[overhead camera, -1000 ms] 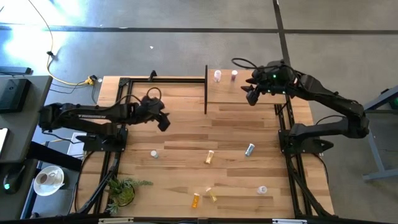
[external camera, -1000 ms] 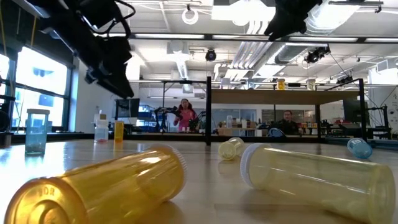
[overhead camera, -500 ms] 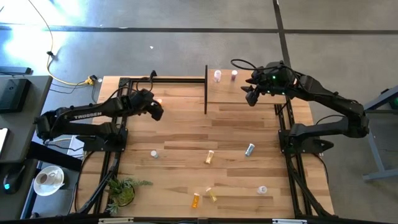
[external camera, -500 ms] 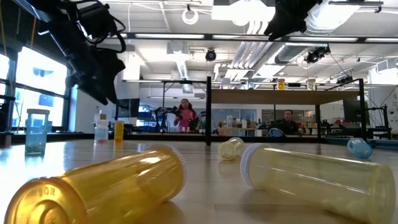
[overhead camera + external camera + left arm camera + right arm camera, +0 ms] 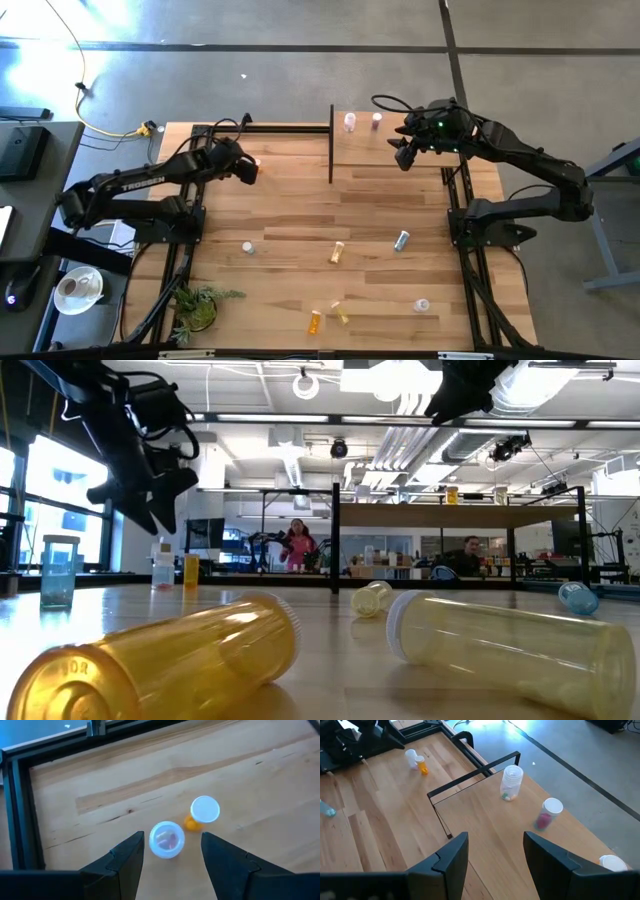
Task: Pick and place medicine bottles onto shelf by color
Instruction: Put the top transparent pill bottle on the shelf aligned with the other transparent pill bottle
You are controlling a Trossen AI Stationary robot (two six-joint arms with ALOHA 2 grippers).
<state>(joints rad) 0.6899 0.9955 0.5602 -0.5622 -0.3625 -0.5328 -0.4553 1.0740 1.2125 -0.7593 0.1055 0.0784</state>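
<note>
My left gripper (image 5: 246, 170) is open above two upright white-capped bottles at the table's far left: a clear one (image 5: 166, 839) and an orange one (image 5: 203, 813). Its fingers stand on either side of the clear bottle, above it, touching nothing. My right gripper (image 5: 404, 153) is open and empty above the light-wood shelf (image 5: 390, 150). On the shelf stand a clear bottle (image 5: 511, 782) and a pink one (image 5: 547, 814). Several more bottles lie or stand on the near half of the table, among them a yellow one (image 5: 337, 252) and a grey-teal one (image 5: 401, 240).
A potted green plant (image 5: 198, 305) stands at the near left corner. Black frame rails (image 5: 290, 127) run along the table's far and side edges. A black post (image 5: 331, 143) rises at the shelf's left edge. Loose bottles lie at near centre (image 5: 315, 321) and near right (image 5: 421, 305).
My left gripper has gone toward the table's far edge and a little left, arriving over the two upright bottles at the far left.
</note>
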